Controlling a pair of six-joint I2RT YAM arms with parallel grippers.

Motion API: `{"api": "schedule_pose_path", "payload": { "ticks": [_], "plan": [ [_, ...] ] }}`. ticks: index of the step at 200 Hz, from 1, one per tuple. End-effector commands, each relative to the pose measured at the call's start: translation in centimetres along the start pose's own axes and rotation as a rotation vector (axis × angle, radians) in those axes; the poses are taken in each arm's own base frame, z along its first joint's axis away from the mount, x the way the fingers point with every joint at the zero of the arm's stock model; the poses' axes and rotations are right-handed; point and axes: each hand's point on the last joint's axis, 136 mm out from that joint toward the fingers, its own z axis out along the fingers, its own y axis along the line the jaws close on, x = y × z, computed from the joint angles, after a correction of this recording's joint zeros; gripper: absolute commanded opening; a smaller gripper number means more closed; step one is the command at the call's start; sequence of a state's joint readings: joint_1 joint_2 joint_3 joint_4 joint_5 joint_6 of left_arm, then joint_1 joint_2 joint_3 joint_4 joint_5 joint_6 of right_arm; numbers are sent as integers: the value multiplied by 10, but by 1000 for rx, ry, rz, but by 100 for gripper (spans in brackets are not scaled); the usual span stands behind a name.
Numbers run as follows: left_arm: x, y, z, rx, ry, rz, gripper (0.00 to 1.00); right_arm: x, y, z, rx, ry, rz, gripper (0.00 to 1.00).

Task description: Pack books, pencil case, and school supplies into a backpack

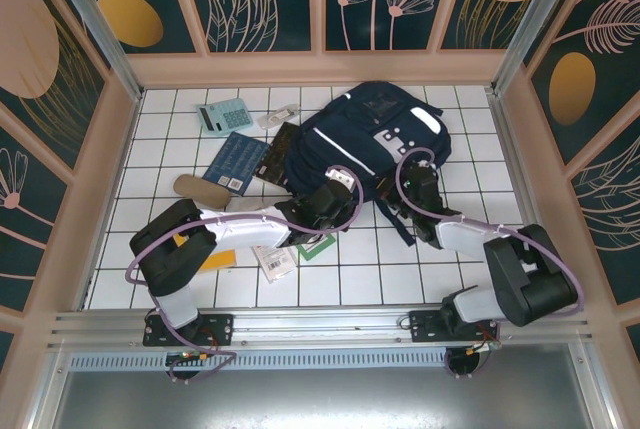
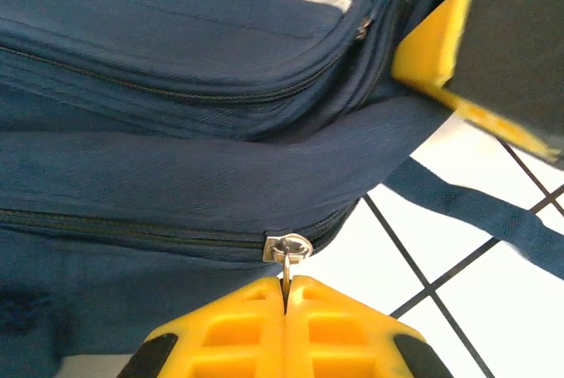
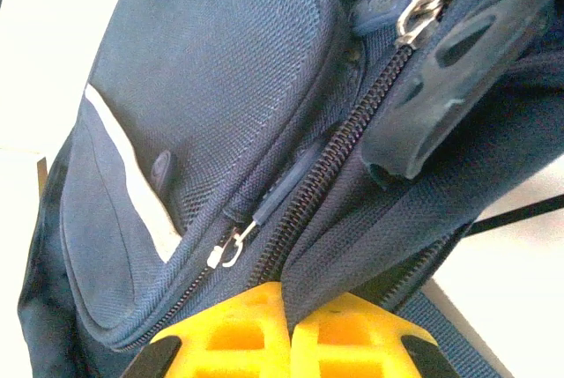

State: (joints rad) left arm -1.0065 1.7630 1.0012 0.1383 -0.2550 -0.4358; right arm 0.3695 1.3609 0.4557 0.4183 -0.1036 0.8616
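White tiled table (image 1: pixel 400 269) — left gripper (image 2: pixel 286 294) clamps the zipper pull (image 2: pixel 287 255); right gripper (image 3: pixel 286 303) pinches the backpack (image 3: pixel 203 87).

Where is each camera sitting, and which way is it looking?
Top camera: above and behind the arms, looking down on the table, backpack and both arms.
Left wrist: on the left arm, looking close at the backpack's side; left gripper shut on a zipper pull.
Right wrist: on the right arm, facing the backpack's zippers; right gripper pinching its fabric.
Shared: all three see the backpack.
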Motion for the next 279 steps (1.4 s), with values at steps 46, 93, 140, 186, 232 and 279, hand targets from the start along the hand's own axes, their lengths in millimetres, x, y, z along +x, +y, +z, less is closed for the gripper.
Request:
{"api": "schedule_pose_path", "payload": {
  "ticks": [46,93,140,186,232,279],
  "plan": [
    [-25,60,-22,-212,-68,-26,0,-77,-39,-45,119,-220,-9,0],
    [-36,71,-31,-138,-91,-54,0,-122,-49,-70,155,-297,-40,0],
    [-45,61,-27,-100,-91,-12,0,-148,-56,-69,198,-314,-39,0],
    [-66,24,-29,83,-119,-40,0,-132,-39,-66,159,-256,-46,53],
    [-67,6,-24,168,-116,-45,0,-66,-12,-69,120,-166,-83,59],
    [-57,-17,-23,234,-93,-3,0,-1,14,-62,53,-56,-73,61]
  ]
}}
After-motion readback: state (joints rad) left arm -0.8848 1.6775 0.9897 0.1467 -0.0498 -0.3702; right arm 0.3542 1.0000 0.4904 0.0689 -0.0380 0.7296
